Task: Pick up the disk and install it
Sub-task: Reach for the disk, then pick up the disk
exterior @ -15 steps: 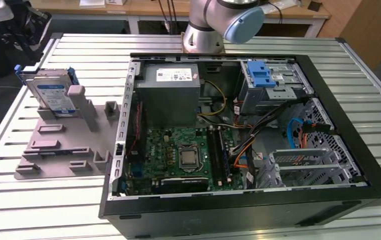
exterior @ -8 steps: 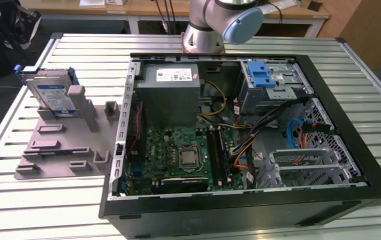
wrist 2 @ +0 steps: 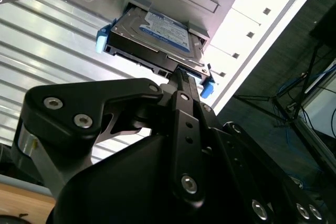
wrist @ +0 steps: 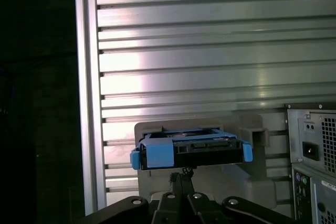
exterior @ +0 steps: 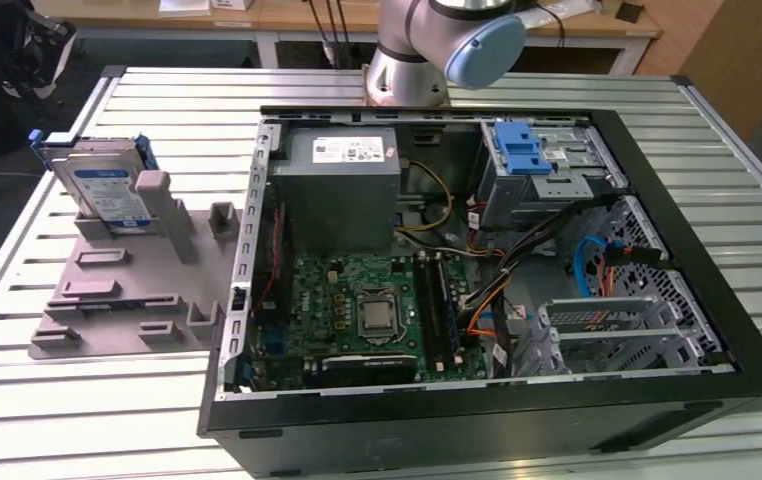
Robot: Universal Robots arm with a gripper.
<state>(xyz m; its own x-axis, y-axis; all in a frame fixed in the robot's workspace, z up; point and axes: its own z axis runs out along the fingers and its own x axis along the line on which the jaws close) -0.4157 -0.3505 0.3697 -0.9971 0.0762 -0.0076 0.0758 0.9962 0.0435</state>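
- The disk is seen upright in the grey holder, at ten o'clock from the open computer case in the exterior view.
- Its face is partly covered by a holder post.
- The gripper is held close by the disk's edge, pinched together, nothing grasped.

Bright overhead light — glare on table slats, surroundings dim.
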